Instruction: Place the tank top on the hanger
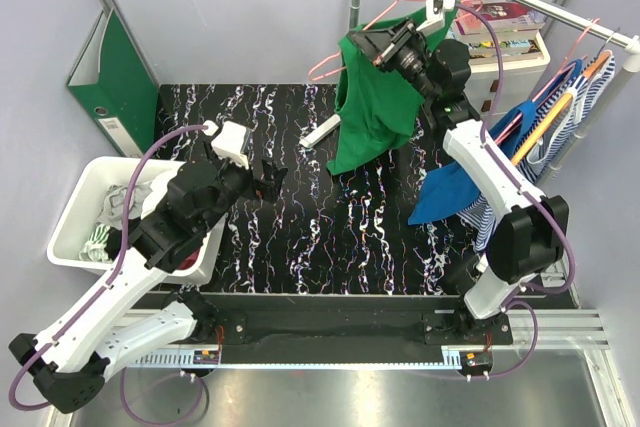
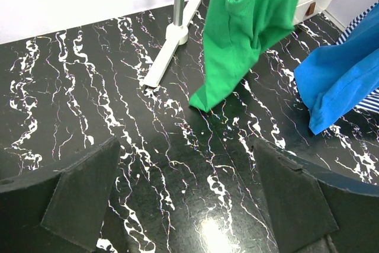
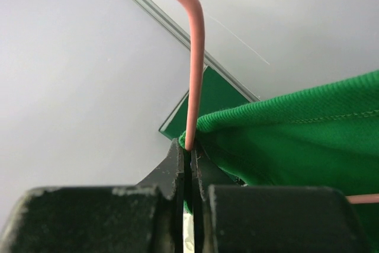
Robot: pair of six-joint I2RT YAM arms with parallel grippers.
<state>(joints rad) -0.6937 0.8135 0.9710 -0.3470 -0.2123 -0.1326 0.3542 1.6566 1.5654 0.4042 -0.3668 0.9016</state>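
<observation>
Near the left edge of the counter [image 1: 300, 247], the left hand [image 2: 186, 158] hovers with its fingers spread and nothing between them. A blue garment [image 1: 450, 192] droops at the right edge. Toward the far edge, the right hand [image 3: 189, 158] is pressed together on the pink wire of the hanger [image 3: 194, 57]. The tank top [image 1: 375, 107] drapes down from that grip, its lowest corner close to the counter. At the far left corner stands a green binder [image 1: 115, 77]; its spine label is too small to read.
</observation>
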